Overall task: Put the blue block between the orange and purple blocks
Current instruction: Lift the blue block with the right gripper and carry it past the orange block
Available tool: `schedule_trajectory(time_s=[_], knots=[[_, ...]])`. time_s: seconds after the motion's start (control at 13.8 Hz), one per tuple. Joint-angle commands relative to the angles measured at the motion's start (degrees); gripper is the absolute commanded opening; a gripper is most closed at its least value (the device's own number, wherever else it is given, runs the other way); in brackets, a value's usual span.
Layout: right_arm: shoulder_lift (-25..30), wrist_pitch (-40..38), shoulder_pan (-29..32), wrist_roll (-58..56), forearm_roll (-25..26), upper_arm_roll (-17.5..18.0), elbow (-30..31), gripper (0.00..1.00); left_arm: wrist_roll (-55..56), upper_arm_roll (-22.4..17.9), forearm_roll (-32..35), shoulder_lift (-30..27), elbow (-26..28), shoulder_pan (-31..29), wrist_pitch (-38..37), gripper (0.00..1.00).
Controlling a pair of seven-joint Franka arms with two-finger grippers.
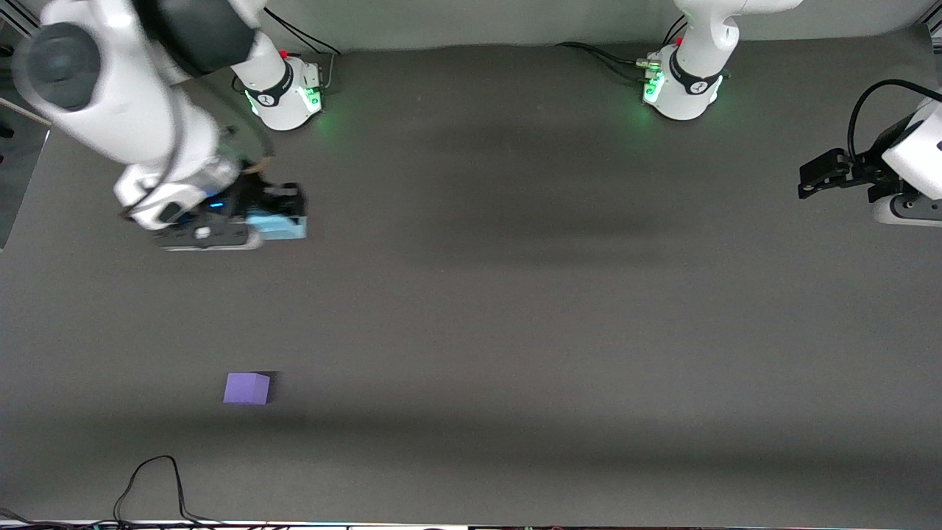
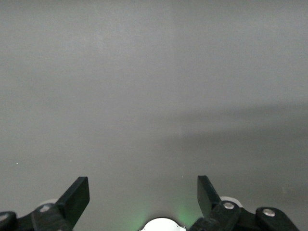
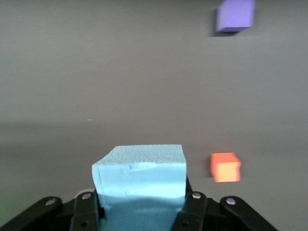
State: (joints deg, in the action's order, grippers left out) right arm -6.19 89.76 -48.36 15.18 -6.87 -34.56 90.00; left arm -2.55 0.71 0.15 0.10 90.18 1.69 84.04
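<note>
Purple block (image 1: 246, 388) sits nearest the front camera, on the table (image 1: 559, 316) toward the right arm's end. Right gripper (image 1: 274, 215) is clamped on the blue block (image 1: 278, 224), held up over the table near its own base. Orange block (image 3: 225, 167) shows only in the right wrist view (hidden under the arm in front view). Left gripper (image 2: 143, 198) waits, fingers spread wide, holding nothing.

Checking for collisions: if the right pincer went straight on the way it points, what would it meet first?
Probably only bare table: holding the blue block, the right pincer has the orange block and purple block off to one side.
</note>
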Motion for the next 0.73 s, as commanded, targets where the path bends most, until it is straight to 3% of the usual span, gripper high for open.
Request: schedule_trajectory(time_s=[0.0, 0.22, 0.44, 0.65], knots=[[5.31, -0.46, -0.68, -10.22, 1.85, -7.07, 5.36, 0.3, -1.05, 0.08, -0.42, -0.18, -0.18, 0.16, -0.11, 1.0], [5.66, -1.43, -0.68, -17.01, 4.67, -11.49, 5.27, 0.3, -1.05, 0.08, -0.42, -0.18, -0.18, 0.16, 0.25, 1.0], [5.48, -0.82, -0.68, -18.35, 4.76, -12.99, 6.76, 0.3, -1.05, 0.08, -0.42, -0.27, -0.36, 0.25, 0.25, 1.0], [5.22, 8.11, -0.59, -18.35, 5.46, -13.6, 13.25, 0.3, -1.05, 0.08, -0.42, -0.27, -0.27, 0.25, 0.25, 1.0]])
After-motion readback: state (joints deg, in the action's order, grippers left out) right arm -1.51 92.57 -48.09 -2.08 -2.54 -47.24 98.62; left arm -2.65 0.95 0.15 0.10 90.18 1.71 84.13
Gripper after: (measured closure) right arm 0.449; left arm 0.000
